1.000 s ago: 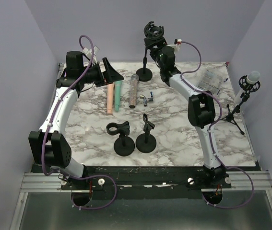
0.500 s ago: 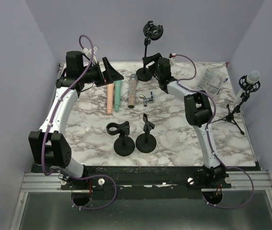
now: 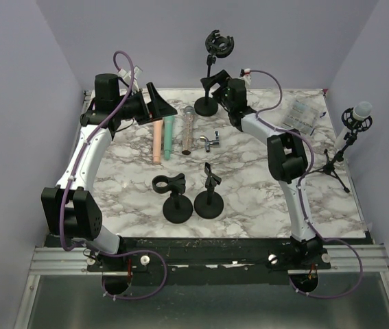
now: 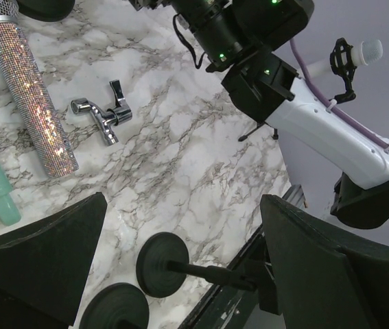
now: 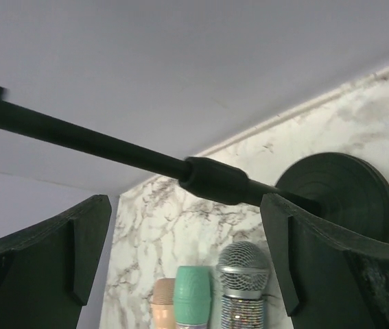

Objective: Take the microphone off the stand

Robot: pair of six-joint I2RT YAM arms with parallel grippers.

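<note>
A white microphone [image 3: 362,110] sits in the clip of a black tripod stand [image 3: 336,161] at the table's right edge; the left wrist view shows this microphone [image 4: 364,51] far off. My right gripper [image 3: 211,82] is at the back centre, far from it, and open. In the right wrist view the right gripper [image 5: 187,264] faces the pole [image 5: 112,154] of a tall stand, which crosses just beyond the fingertips with nothing between them. My left gripper [image 3: 160,103] hangs open at the back left, and the left gripper [image 4: 180,267] holds nothing.
The tall stand [image 3: 209,75] carries an empty shock mount [image 3: 219,44]. A peach [image 3: 157,142], a green [image 3: 169,137] and a glitter microphone [image 3: 189,130] lie side by side. A metal tap [image 3: 211,141], two short round-base stands [image 3: 178,199] [image 3: 210,195] and a plastic bag [image 3: 298,116] are also here.
My right gripper came down from beside the shock mount to the tall stand's pole and its jaws opened wider. The left arm stayed still.
</note>
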